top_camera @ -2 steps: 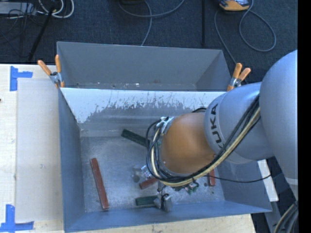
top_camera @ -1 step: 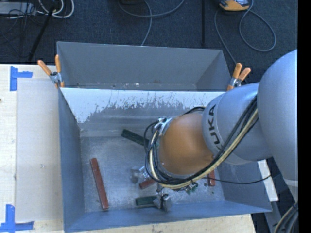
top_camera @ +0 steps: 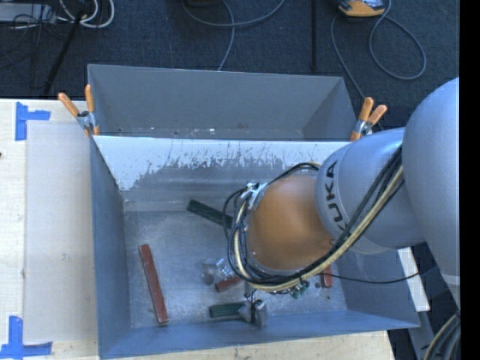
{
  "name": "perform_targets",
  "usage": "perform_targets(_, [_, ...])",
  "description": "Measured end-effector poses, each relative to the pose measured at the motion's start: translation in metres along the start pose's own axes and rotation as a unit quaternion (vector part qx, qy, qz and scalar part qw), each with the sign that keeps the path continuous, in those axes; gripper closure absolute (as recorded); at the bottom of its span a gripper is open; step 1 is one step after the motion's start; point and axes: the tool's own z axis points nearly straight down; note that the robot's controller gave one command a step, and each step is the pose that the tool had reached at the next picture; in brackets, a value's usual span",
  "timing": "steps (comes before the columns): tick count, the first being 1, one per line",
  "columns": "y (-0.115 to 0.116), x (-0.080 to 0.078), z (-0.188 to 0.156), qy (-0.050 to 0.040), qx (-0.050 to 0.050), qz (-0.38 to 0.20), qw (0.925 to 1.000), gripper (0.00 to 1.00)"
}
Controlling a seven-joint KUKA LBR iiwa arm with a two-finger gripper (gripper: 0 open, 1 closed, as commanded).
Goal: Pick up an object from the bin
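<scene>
my wrist cover [top_camera: 289, 227]: orange, smooth, faint sheen | my arm shell [top_camera: 435, 178]: smooth grey | bin [top_camera: 172, 231]: grey metal, matt, back wall scuffed white | red-brown strip [top_camera: 152, 283]: matt, wood-like

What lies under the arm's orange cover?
Poking out at the orange cover's edge: a dark green bar, a small reddish piece and a silvery bit. Whatever sits directly beneath is covered.

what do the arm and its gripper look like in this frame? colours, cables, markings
The arm has smooth, rounded silver-grey links, with dark KUKA lettering on the link nearest the wrist. An orange-brown domed cover sits over the wrist, ringed by a bundle of black and pale cables. The gripper is small, grey metal, below the cover.
</scene>
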Motion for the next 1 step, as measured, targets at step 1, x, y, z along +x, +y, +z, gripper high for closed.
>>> perform_targets(1, [0.0069,-0.0004,-0.0017,-0.0035,0.004,0.009,0.9999,0.00])
